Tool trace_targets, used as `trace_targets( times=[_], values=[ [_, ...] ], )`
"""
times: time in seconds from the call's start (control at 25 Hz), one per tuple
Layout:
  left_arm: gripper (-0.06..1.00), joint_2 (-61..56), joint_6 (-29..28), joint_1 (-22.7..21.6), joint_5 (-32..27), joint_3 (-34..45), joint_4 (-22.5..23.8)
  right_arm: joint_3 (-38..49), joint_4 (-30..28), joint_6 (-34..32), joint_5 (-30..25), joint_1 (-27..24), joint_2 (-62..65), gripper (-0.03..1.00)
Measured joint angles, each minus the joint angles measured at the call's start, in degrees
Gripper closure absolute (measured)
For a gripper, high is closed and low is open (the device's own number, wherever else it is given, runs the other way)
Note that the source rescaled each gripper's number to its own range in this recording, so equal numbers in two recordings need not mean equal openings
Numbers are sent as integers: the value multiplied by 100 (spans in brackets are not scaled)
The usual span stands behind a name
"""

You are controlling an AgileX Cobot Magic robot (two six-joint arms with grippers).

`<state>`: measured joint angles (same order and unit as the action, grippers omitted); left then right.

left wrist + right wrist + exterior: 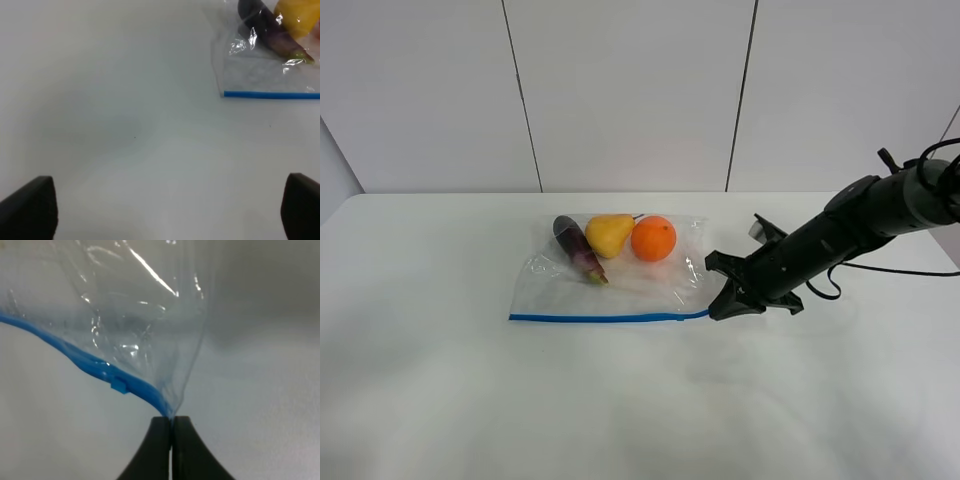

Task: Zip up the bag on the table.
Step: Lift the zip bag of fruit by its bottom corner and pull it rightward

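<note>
The clear bag (620,280) lies on the white table (440,390) with an eggplant (578,248), a pear (608,233) and an orange (654,238) inside. Its blue zipper strip (610,318) runs along the near edge. My right gripper (718,305) is shut on the bag's right end of the strip; in the right wrist view the gripper (172,427) pinches the plastic where the strip (90,365) ends, with the small blue slider (119,385) close by. My left gripper (167,212) is open and empty above bare table, left of the bag's corner (265,75).
A white panelled wall (620,90) stands behind the table. The right arm (840,235) reaches in from the right edge, with cables near it. The left arm does not show in the exterior high view.
</note>
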<state>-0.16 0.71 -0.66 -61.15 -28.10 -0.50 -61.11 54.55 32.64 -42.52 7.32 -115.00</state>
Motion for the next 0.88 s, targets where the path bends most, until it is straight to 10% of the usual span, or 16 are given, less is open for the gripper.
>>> trace_targets(
  times=[0.88],
  values=[
    [-6,0,0,0,0,0,0,-2096,5,-456,-1518,0,-6,97]
  ],
)
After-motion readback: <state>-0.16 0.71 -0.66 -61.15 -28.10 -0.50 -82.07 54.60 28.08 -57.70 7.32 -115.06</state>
